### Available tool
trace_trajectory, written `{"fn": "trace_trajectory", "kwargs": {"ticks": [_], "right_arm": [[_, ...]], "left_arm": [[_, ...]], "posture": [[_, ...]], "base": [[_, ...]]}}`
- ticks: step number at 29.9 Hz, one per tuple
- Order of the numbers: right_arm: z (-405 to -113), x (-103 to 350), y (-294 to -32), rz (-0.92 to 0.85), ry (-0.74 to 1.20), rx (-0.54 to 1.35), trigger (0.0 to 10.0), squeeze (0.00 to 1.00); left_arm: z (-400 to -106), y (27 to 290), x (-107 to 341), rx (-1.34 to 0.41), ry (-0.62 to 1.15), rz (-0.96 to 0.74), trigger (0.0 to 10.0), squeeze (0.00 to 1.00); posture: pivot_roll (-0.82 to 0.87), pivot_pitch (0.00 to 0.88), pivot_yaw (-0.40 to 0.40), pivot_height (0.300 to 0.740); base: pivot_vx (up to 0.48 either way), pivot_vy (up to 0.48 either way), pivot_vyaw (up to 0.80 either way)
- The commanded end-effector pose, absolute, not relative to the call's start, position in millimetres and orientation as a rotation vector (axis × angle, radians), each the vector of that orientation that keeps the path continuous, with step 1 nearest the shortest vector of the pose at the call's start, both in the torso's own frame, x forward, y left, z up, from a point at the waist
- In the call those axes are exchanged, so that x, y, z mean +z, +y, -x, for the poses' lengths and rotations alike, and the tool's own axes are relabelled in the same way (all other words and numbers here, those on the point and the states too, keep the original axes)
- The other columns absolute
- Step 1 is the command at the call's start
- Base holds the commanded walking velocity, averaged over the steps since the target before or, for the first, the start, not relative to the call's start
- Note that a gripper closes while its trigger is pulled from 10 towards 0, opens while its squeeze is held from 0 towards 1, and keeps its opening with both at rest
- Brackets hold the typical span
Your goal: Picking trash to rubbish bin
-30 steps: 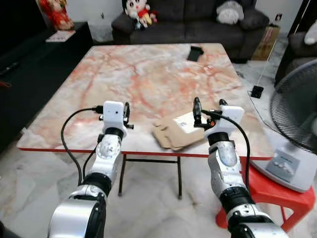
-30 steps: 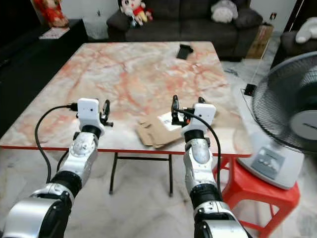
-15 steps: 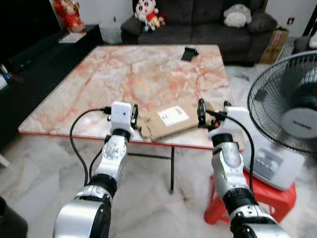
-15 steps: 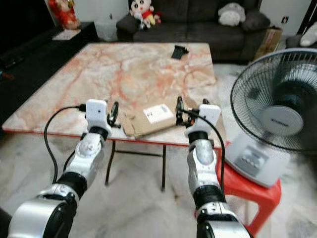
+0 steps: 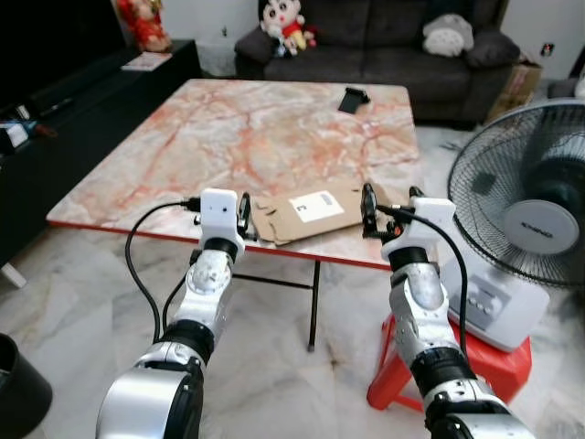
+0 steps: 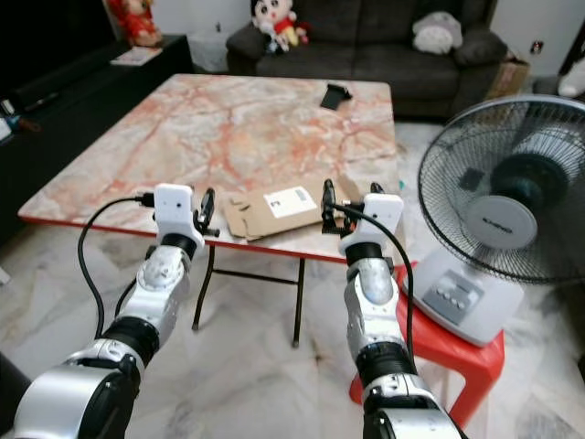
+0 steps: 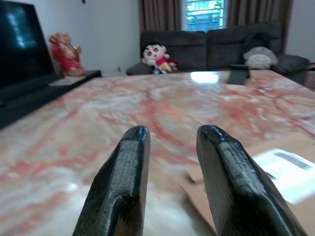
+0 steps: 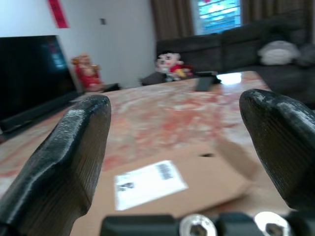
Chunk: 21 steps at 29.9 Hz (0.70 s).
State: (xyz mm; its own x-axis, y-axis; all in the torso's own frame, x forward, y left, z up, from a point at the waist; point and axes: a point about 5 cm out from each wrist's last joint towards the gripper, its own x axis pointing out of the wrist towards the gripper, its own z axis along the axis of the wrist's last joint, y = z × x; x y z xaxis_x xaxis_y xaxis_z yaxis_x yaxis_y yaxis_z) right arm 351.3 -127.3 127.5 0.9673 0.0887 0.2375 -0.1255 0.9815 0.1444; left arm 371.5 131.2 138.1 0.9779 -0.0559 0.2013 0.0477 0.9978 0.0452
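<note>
Two grippers of mine are raised at the near edge of the marble table point(image 5: 274, 119). My left gripper point(image 5: 243, 212) sits just beside the near-left corner of the flattened cardboard point(image 5: 315, 212), its fingers point(image 7: 123, 182) parted only by a narrow gap with nothing between them. My right gripper point(image 5: 388, 212) is at the cardboard's right end, its fingers point(image 8: 74, 147) spread wide apart and empty, with the cardboard lying between and beyond them in the right wrist view. The cardboard lies flat near the table's front edge, between my two grippers, with a white label point(image 5: 314, 205) facing up. A small dark object point(image 5: 352, 98) rests at the far side of the table. To my right a fan point(image 5: 526, 215) stands on a red stool point(image 5: 430, 357). Beyond the table is a dark sofa point(image 5: 366, 41) with a doll point(image 5: 283, 20) on it.
</note>
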Motion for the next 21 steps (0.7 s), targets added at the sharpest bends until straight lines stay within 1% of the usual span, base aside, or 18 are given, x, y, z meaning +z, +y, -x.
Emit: {"fn": "trace_trajectory", "kwargs": {"ticks": [1, 21], "right_arm": [[-353.1, 132.3, -131.3, -0.156, -0.245, 0.105, 10.0, 0.00], [-352.1, 129.9, -124.9, -0.143, -0.229, 0.155, 10.0, 0.00]], "left_arm": [[-372.5, 127.7, 140.1, -0.058, -0.207, -0.038, 10.0, 0.00], [-371.7, 127.3, 139.4, -0.059, -0.209, -0.034, 10.0, 0.00]], "posture": [[-0.11, 0.000, 0.037, 0.740], [-0.10, 0.000, 0.037, 0.740]], "base": [[0.334, 0.000, 0.00], [0.333, 0.000, 0.00]]}}
